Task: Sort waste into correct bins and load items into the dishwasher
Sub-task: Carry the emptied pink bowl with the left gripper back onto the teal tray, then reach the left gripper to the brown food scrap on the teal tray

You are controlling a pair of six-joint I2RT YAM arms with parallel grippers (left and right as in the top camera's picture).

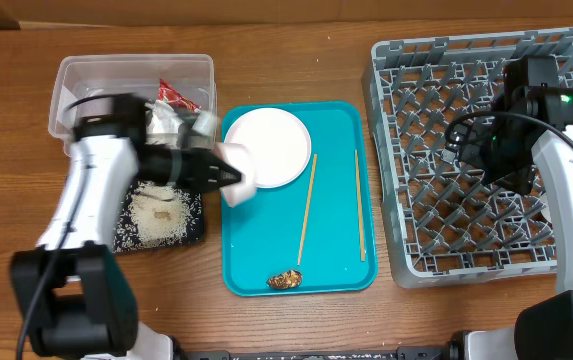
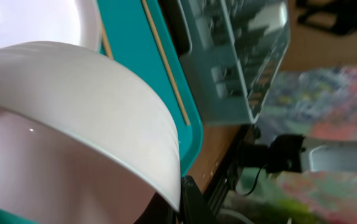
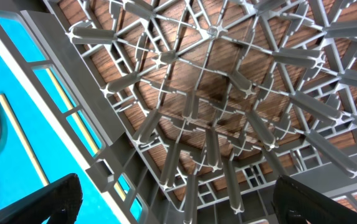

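Observation:
My left gripper (image 1: 228,179) is shut on the rim of a small pale bowl (image 1: 238,185), held tilted over the left edge of the teal tray (image 1: 341,268). The bowl fills the lower left of the left wrist view (image 2: 72,118). A round pale plate (image 1: 271,147), two wooden chopsticks (image 1: 307,208) (image 1: 359,205) and a brown food scrap (image 1: 286,279) lie on the teal tray. The clear tub (image 1: 86,72) holds a red wrapper (image 1: 178,96) and white tissue (image 1: 161,121). The black tray (image 1: 194,222) holds rice (image 1: 158,216). My right gripper (image 1: 483,152) hangs open and empty above the grey dish rack (image 1: 436,110).
The dish rack's upright pegs (image 3: 215,143) stand right under my right gripper (image 3: 184,205). The teal tray's edge (image 3: 16,68) and one chopstick (image 3: 22,140) show beside the rack. Both arms' bases stand at the table's front edge.

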